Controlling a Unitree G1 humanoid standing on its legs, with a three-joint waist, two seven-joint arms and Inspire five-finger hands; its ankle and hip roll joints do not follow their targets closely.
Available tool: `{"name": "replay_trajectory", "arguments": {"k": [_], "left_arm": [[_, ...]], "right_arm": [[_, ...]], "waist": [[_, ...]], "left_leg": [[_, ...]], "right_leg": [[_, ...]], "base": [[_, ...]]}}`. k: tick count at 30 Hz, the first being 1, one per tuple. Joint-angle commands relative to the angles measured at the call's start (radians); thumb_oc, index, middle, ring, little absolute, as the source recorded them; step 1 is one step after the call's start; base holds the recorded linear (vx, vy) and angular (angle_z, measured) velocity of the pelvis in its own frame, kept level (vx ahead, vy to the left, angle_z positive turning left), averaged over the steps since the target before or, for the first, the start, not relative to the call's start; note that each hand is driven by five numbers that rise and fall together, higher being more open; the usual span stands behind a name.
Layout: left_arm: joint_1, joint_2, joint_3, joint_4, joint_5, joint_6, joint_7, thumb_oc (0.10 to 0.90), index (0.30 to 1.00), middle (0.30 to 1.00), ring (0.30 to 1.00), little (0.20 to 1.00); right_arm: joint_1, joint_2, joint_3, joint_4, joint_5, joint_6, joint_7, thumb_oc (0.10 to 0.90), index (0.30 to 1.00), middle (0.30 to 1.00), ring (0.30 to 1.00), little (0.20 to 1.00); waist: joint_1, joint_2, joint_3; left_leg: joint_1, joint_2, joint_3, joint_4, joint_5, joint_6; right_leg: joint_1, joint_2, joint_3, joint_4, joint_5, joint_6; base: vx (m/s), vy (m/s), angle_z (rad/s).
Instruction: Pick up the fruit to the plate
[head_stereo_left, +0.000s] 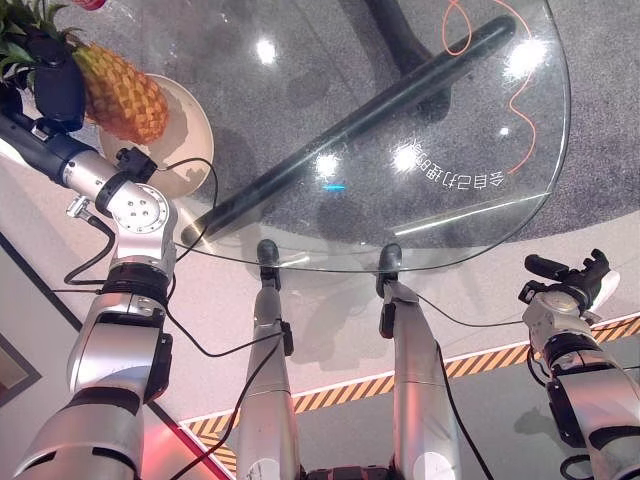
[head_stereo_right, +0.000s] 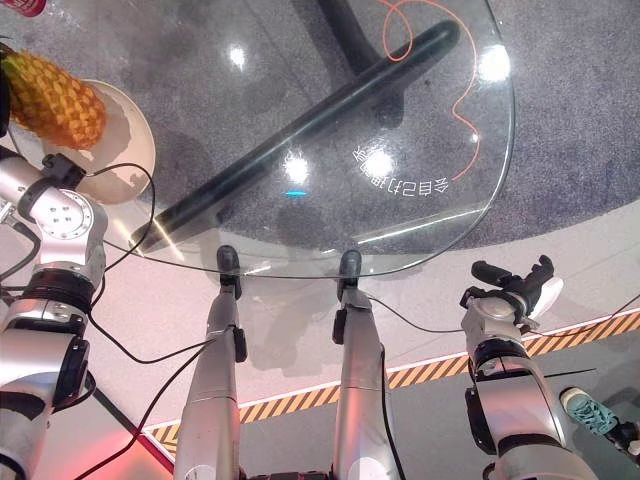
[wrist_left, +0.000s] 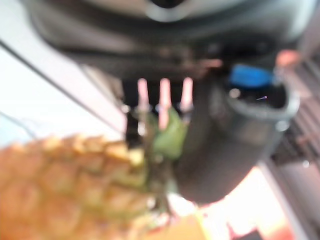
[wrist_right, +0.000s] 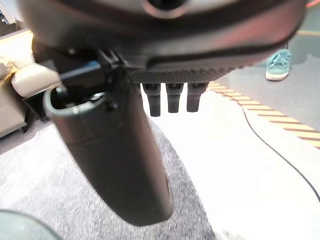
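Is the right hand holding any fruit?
No: the right hand hangs off the glass table's edge with nothing in it, while the pineapple is over the plate at the left hand.

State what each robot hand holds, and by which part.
Left robot hand grips the pineapple at its leafy crown end, over the plate. Right robot hand holds nothing.
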Motion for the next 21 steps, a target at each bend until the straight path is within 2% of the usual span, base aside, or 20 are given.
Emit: {"name": "replay_trajectory", "arguments": {"k": [1, 11, 21], "left_arm": [[-0.157, 0.123, -0.008, 0.015, 0.087, -0.074, 0.06, 0.1, 0.3, 0.3, 0.3, 0.2], [-0.161, 0.117, -0.024, 0.031, 0.126, -0.047, 0.07, 0.1, 0.3, 0.3, 0.3, 0.2], [-0.162, 0.119, -0.028, 0.046, 0.138, -0.03, 0.08, 0.1, 0.3, 0.3, 0.3, 0.2]], "right_arm": [[0.026, -0.007, 0.032, 0.042, -0.007, -0.028, 0.008, 0.8, 0.9, 0.9, 0.9, 0.9], [0.03, 0.021, 0.058, 0.05, -0.015, -0.009, 0.065, 0.8, 0.9, 0.9, 0.9, 0.9], [0.021, 0.022, 0.061, 0.055, -0.019, -0.018, 0.069, 0.8, 0.9, 0.9, 0.9, 0.9]], "waist": [[0.032, -0.083, -0.023], [0.033, -0.08, -0.023], [0.031, -0.079, -0.023]], "left_leg": [[0.018, -0.053, 0.06, 0.14, -0.174, 0.045], [0.01, -0.055, 0.055, 0.154, -0.185, 0.043], [0.002, -0.057, 0.054, 0.154, -0.176, 0.043]], "right_leg": [[0.127, 0.079, -0.018, -0.219, 0.07, -0.012], [0.118, 0.08, -0.018, -0.206, 0.06, -0.013], [0.11, 0.08, -0.018, -0.209, 0.07, -0.013]], "base": [[0.0, 0.0, 0.0], [0.0, 0.0, 0.0], [0.0, 0.0, 0.0]]}}
